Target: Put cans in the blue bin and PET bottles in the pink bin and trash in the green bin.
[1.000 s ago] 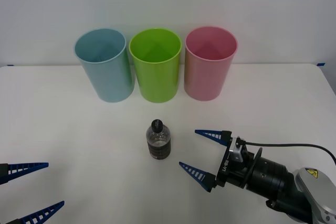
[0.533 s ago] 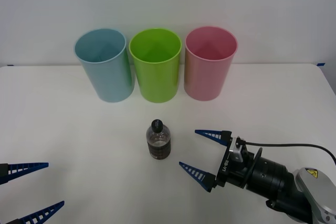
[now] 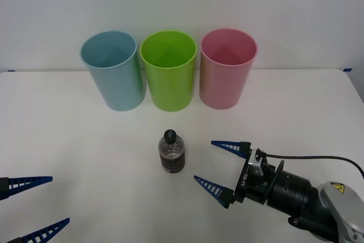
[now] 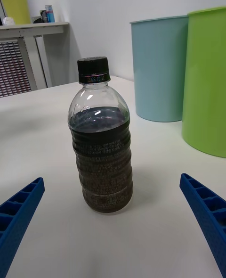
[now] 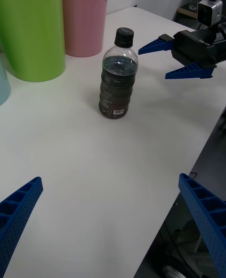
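PET bottle (image 3: 172, 152): clear, black cap, dark lower band; upright, mid-surface. Blue bin (image 3: 112, 70), green bin (image 3: 168, 70), pink bin (image 3: 227, 68): upright, open-topped, rowed behind it.

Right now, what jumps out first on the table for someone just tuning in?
Three tall bins stand in a row at the table's far edge: the blue bin on the left, the green bin in the middle, the pink bin on the right. In front of them the PET bottle stands upright, with the open right gripper just beside it.
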